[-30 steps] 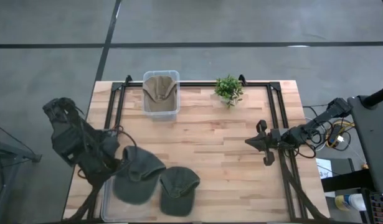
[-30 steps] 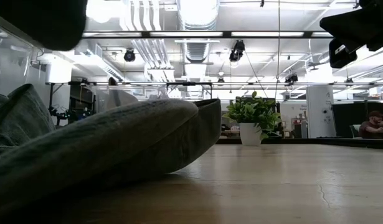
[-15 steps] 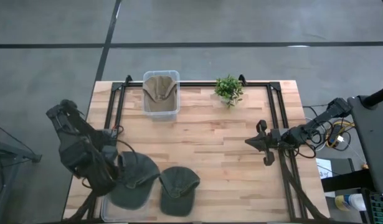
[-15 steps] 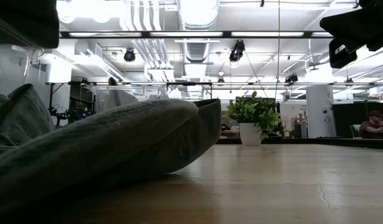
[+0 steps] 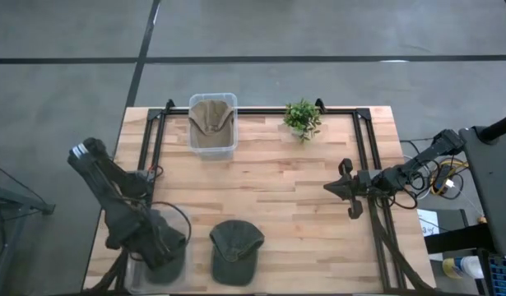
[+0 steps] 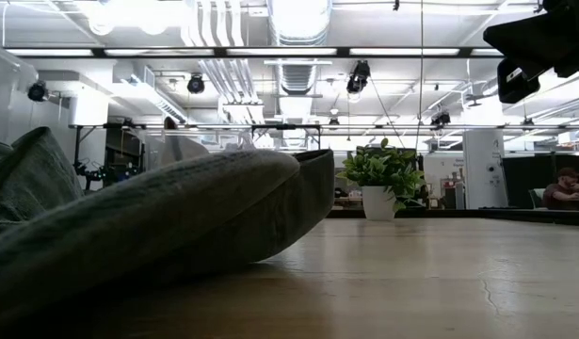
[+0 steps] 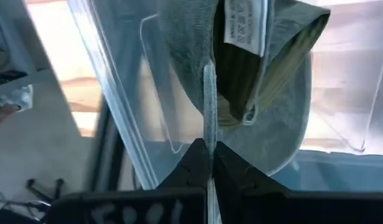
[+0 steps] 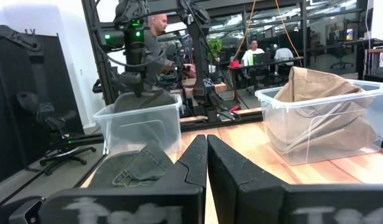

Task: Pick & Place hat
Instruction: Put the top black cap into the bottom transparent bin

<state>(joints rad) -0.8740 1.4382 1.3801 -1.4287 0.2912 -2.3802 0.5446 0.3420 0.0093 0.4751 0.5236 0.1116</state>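
- From the high view, my left claw [image 5: 158, 247] hung over the clear bin [image 5: 140, 279] at the tabletop's [image 5: 294, 205] near-left corner, with the arm covering most of the bin
- The left wrist view showed the two fingers [image 7: 197, 162] pinched together on the fabric of a dark green hat [image 7: 266, 74]; the hat hung from them with its white inner label [image 7: 244, 22] facing the camera, between the bin's clear walls [image 7: 116, 112]
- I could not tell whether the held hat touched the bin floor
- A second dark green hat [image 5: 234, 251] lay flat on the tabletop just beside the bin, on its right, apart from the left claw; in the low view it filled the left foreground [image 6: 157, 231]
- A tan hat [image 5: 211, 122] sat inside another clear bin [image 5: 232, 152] at the far edge of the tabletop, left of centre; the right wrist view showed it too [image 8: 322, 106]
- A small potted plant [image 5: 302, 117] stood at the far edge, to the right of that bin, well apart from both arms
- My right claw [image 5: 345, 189] waited above the right part of the tabletop with its fingers [image 8: 191, 165] pressed together and holding nothing
- People showed in the room beyond the table in the right wrist view [image 8: 155, 37]
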